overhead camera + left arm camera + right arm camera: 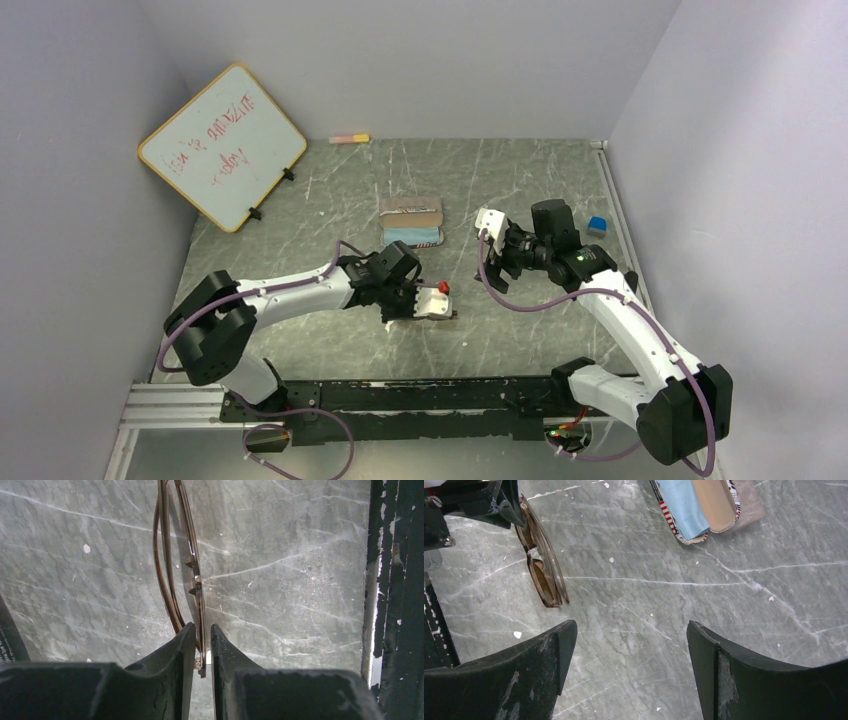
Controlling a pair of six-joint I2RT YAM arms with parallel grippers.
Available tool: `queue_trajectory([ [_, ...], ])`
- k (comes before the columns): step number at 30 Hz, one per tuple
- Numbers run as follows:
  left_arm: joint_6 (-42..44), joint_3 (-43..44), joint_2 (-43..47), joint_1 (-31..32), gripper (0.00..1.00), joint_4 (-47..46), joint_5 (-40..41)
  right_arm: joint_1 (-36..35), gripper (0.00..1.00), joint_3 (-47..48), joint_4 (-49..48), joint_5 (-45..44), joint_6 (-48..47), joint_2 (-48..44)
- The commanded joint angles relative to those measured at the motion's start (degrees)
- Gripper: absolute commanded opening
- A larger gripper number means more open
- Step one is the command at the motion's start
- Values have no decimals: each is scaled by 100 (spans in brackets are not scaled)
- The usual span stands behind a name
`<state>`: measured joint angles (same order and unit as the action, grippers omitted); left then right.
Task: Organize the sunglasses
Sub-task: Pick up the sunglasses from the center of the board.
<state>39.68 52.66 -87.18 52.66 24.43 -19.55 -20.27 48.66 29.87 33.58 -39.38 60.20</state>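
The brown sunglasses (198,600), with amber lenses, stand on edge at the table's front middle. My left gripper (202,627) is shut on one end of their frame, and the folded temples curve off to the left. In the right wrist view the same sunglasses (543,575) hang at the upper left below the left gripper's fingers (506,507). From above, the left gripper (430,303) is low over the table. My right gripper (630,627) is open and holds nothing; it hovers over bare table to the right (492,240).
A case (411,208) lies open behind the grippers, showing tan lining (716,502) and a blue cloth (684,510), with a grey-brown flap. A whiteboard (222,147) leans at back left. A small blue block (597,226) sits far right. A black rail (395,580) runs along the near edge.
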Motion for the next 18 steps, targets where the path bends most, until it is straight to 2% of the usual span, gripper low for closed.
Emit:
queue_trajectory([
  [1,-27,11,-116,33,22,-19,-37,27,85,19,-71,190,40,-70],
  [5,-42,32,-158,30,21,-3,-38,24,85,20,-52,201,35,-70],
  [9,-78,68,-198,31,6,-15,16,29,85,29,-54,214,35,-62],
  [10,-76,75,-211,32,5,-10,25,31,85,21,-53,219,27,-62],
  [18,-213,482,-424,-184,5,381,-251,-8,86,39,8,241,-407,-144],
])
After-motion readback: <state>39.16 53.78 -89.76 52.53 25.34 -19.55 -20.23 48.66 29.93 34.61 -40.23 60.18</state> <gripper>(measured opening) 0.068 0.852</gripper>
